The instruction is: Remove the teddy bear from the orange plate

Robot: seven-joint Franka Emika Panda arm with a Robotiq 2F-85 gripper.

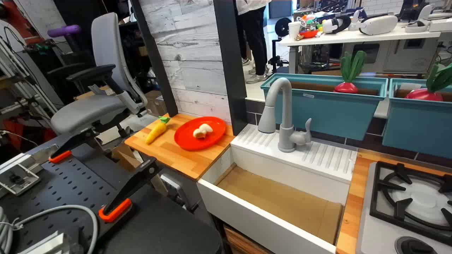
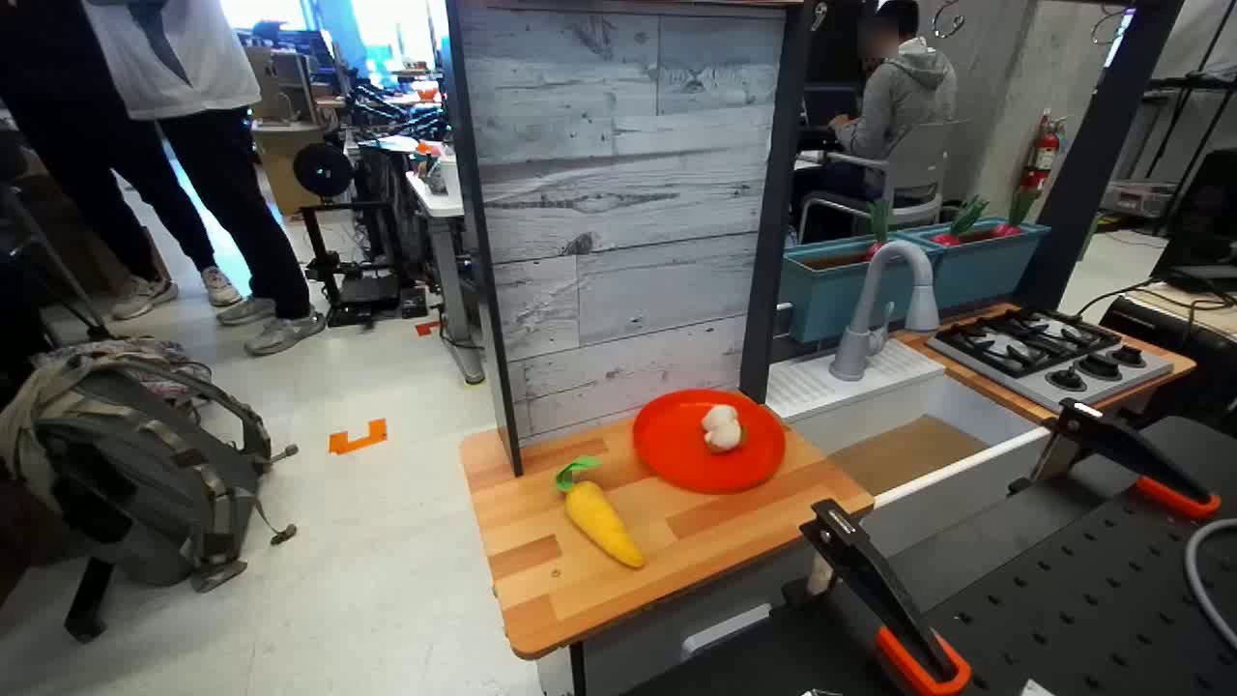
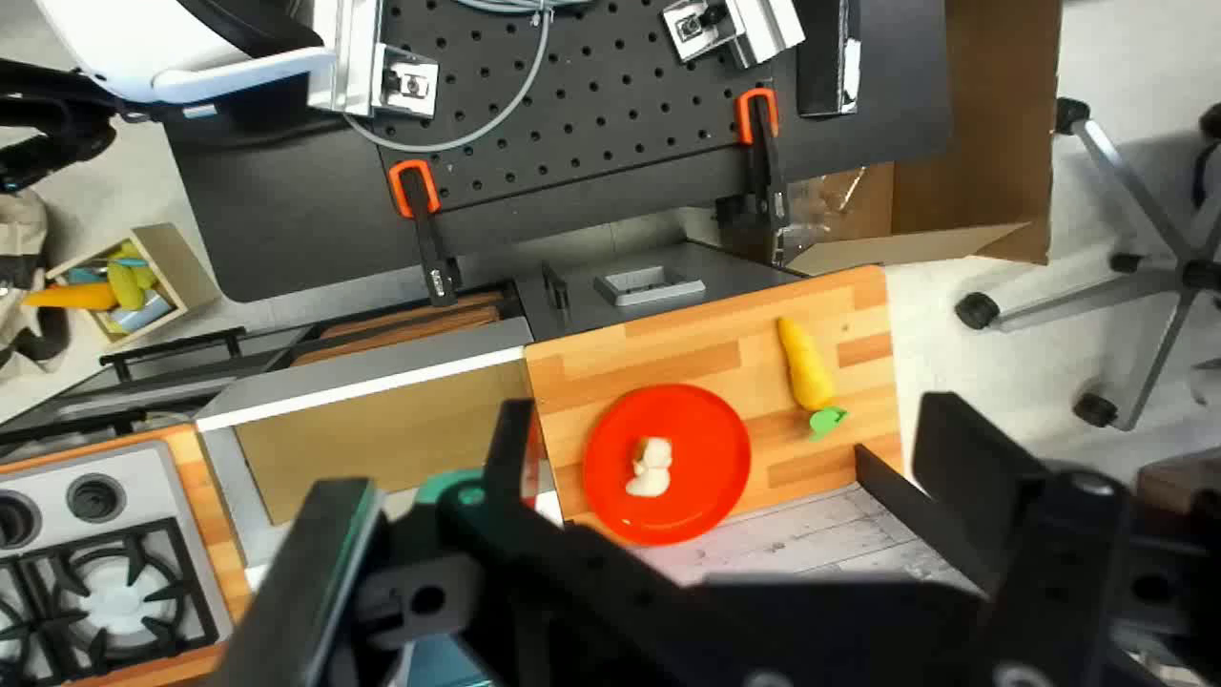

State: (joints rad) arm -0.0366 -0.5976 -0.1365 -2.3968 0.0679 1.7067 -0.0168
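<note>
The hand [image 3: 692, 420] shows only in the wrist view, its black fingers [image 3: 978, 458] spread wide with nothing held. Beyond the fingertips, within the gap they frame, lies the small, pale cream, lumpy soft teddy bear [image 3: 651, 468]. Its long axis runs roughly from the front edge toward the panel, across the line on which the fingers would meet, so a grasp should close on its narrow width with little turning. The move seems to call for lowering the hand onto it.

The teddy bear rests on the round, glossy red-orange plate [image 3: 701, 429], near its middle and inside the rim. The plate sits on the light, striped wooden desk [image 2: 734, 527]. Its back rim is close to the whitewashed plank panel [image 2: 628, 222]; whether they touch I cannot tell. A black upright post [image 1: 233, 70] at the panel's end could crowd the spread fingers. Only a thin strip of wood parts plate from white sink [image 1: 265, 229], with its curved grey faucet [image 1: 286, 113]. Easier room appears toward the front edge, short of the yellow toy carrot with green leaves [image 2: 601, 522].
</note>
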